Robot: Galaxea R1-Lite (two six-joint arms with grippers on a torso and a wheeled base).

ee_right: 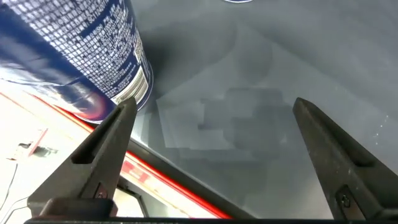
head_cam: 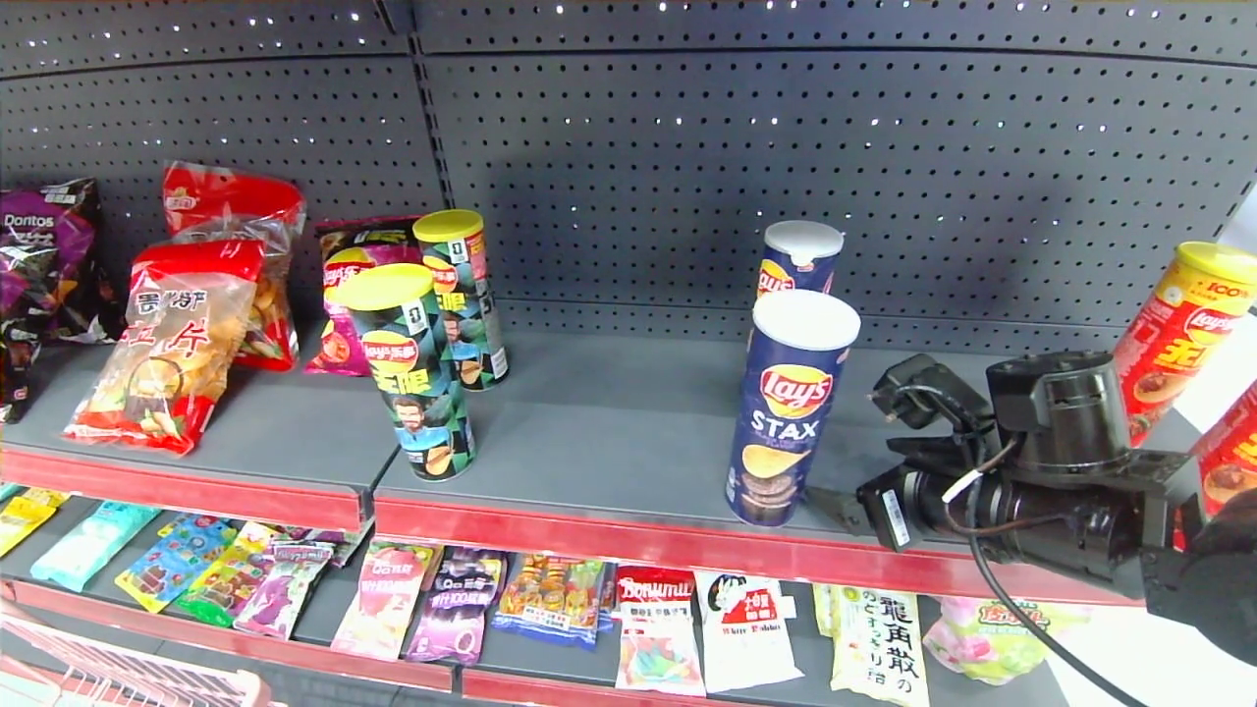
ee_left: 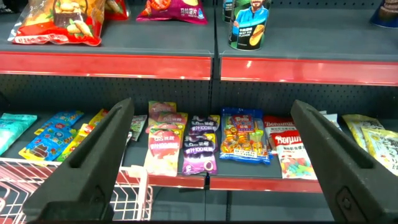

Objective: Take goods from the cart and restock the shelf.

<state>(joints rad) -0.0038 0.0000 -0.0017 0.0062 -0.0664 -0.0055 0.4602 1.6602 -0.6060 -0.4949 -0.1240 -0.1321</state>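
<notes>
While the right end effector (ee_right: 214,109) gapes wide and empty just beside the blue crisp can (head_cam: 786,407), upright near the front edge of the shelf (head_cam: 609,422), a sideways swing could tip it off; left end effector (ee_left: 211,107) likewise wide, empty.

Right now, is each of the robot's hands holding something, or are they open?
Left gripper: fingers open, holding nothing.
Right gripper: fingers open, holding nothing, beside the blue can.
</notes>
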